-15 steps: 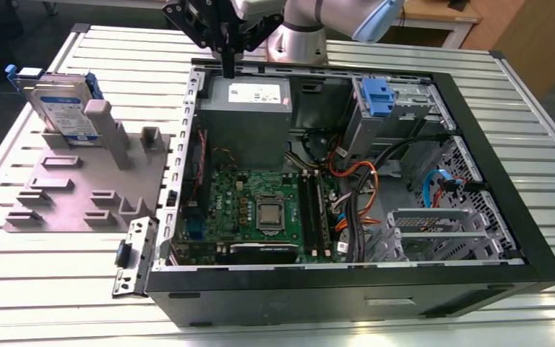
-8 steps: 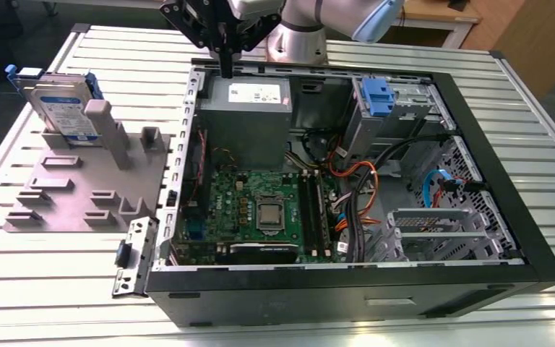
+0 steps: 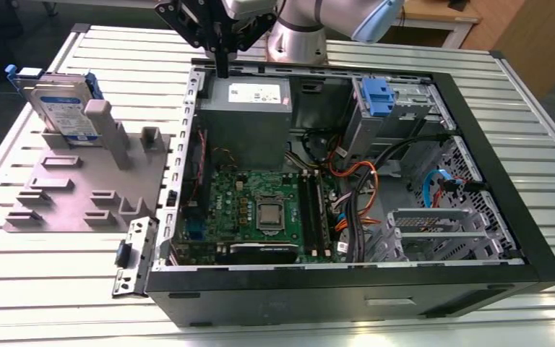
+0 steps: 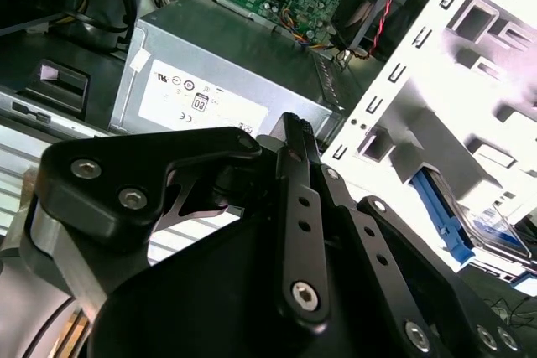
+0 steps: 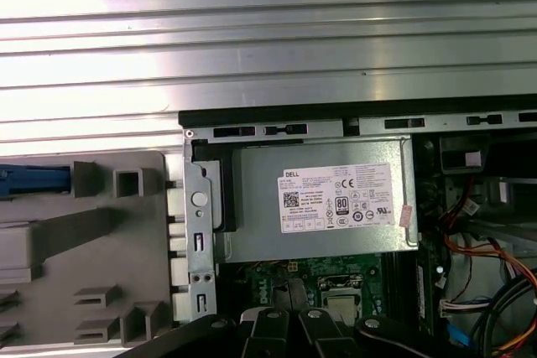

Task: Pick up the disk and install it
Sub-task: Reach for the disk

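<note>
End effector [image 3: 222, 70] hangs empty, fingers together, above the grey metal box [image 3: 246, 119].

A grey power supply [image 5: 319, 199] sits in the open case [image 5: 277, 119], a grey fixture [image 5: 84, 232] just beside it.

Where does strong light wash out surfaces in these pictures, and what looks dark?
In the second wrist view the grey fixture is washed out to near white, while the gripper in front looks dark; in the first wrist view the ribbed table carries bright bands of glare; in the exterior view the light is uneven, with near-white glare on parts of that table.
</note>
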Action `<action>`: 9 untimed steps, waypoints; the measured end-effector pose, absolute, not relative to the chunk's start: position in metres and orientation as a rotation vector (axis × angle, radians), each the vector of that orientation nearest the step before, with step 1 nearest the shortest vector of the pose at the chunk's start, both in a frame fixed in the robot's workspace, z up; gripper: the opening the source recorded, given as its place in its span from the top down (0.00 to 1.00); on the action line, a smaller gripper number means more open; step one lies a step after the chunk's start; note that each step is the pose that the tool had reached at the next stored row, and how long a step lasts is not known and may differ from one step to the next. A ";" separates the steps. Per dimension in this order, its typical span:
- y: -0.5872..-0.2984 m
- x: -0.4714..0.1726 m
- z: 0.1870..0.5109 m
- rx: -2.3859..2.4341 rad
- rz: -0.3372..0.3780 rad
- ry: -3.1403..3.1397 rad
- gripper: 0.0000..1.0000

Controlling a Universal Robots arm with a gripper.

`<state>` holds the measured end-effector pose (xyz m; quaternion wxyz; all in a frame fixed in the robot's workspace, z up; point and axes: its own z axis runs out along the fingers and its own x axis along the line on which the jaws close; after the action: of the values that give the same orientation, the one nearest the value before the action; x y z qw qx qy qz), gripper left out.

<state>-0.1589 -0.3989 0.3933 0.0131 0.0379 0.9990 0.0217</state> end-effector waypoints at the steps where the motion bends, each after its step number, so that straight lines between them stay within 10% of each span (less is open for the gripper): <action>1: -0.399 -0.159 0.393 0.118 0.068 3.113 0.89; 9: -0.399 -0.161 0.393 0.118 0.068 3.112 0.89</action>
<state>-0.1612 -0.3989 0.3933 0.0131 0.0379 0.9990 0.0217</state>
